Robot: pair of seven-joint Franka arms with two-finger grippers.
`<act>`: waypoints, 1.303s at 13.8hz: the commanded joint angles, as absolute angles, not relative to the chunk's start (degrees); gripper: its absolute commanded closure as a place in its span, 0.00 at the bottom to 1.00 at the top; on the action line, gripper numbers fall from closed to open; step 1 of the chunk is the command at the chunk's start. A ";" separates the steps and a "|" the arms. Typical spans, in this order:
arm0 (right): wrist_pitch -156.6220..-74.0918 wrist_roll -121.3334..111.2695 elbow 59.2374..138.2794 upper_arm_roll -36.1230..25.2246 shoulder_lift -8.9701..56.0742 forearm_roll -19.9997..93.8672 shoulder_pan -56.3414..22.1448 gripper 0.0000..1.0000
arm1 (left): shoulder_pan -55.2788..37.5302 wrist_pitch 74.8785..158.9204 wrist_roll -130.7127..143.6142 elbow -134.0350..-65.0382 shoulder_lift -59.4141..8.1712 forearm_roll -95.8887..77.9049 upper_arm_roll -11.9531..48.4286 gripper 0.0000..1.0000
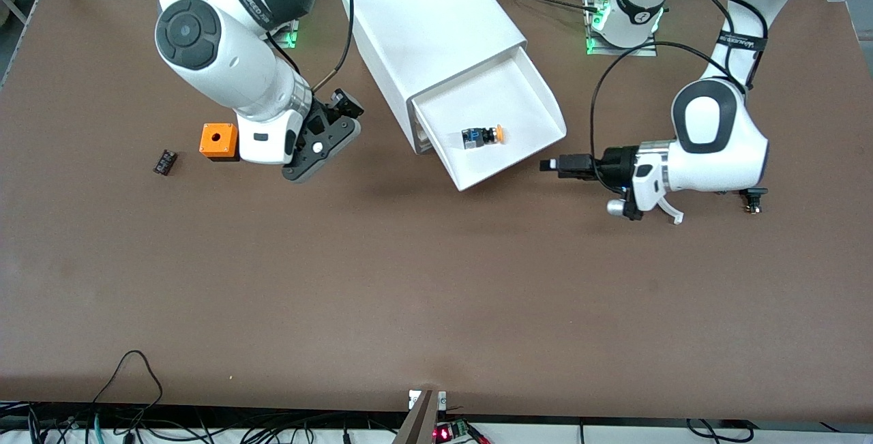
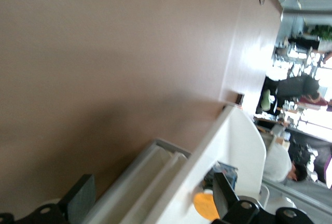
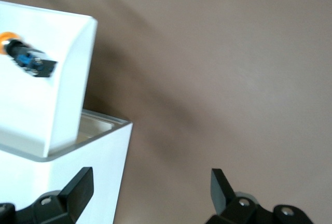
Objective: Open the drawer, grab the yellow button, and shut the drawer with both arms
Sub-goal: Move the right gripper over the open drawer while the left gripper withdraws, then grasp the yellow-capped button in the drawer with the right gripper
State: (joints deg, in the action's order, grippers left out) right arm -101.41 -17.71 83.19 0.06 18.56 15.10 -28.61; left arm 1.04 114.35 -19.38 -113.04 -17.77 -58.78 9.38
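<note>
Button [image 1: 483,136] lying light and rigid in the open drawer [image 1: 518,82], likely best pinched across its dark body; left gripper [image 1: 550,166] beside the drawer and right gripper [image 1: 326,131] beside the cabinet [image 1: 423,21] both gaping empty.

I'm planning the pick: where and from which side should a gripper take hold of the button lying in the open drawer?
Probably from above, closing across the dark body of the button. It lies on its side on the floor of the drawer, orange cap toward the left arm's end, and the drawer walls block any sideways approach.

Front view: high, across the table [image 1: 436,294], facing the arm bases, whole scene visible. Left wrist view: close at the open drawer [image 2: 228,146], tilted. Right wrist view: close beside the cabinet [image 3: 104,182]. All three share the drawer holding the button [image 1: 483,136].
</note>
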 commanded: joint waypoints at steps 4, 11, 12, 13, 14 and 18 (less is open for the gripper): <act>-100.90 -39.78 67.60 5.80 30.31 16.53 -30.40 0.00 | 1.76 116.90 -19.16 -111.62 -15.21 -58.45 3.35 0.00; -101.86 -41.57 61.80 5.71 37.25 7.21 -40.86 0.00 | 2.20 105.76 -17.32 -96.96 -12.13 -27.45 -1.48 0.00; -102.47 -41.57 60.57 5.71 38.66 7.12 -41.74 0.00 | 2.20 103.38 -16.53 -95.29 -11.43 -24.12 -1.67 0.00; -103.52 -41.49 60.12 5.63 39.37 6.86 -42.62 0.00 | 2.11 100.58 -13.74 -93.36 -10.29 -19.47 -1.93 0.00; -104.93 -41.48 60.12 5.71 39.46 5.55 -43.24 0.00 | 2.02 97.50 -9.45 -91.34 -9.33 -14.73 -1.85 0.00; -107.57 -41.40 60.12 5.80 41.13 4.31 -44.21 0.00 | -1.39 92.55 2.96 -88.68 -6.42 -0.30 -0.88 0.00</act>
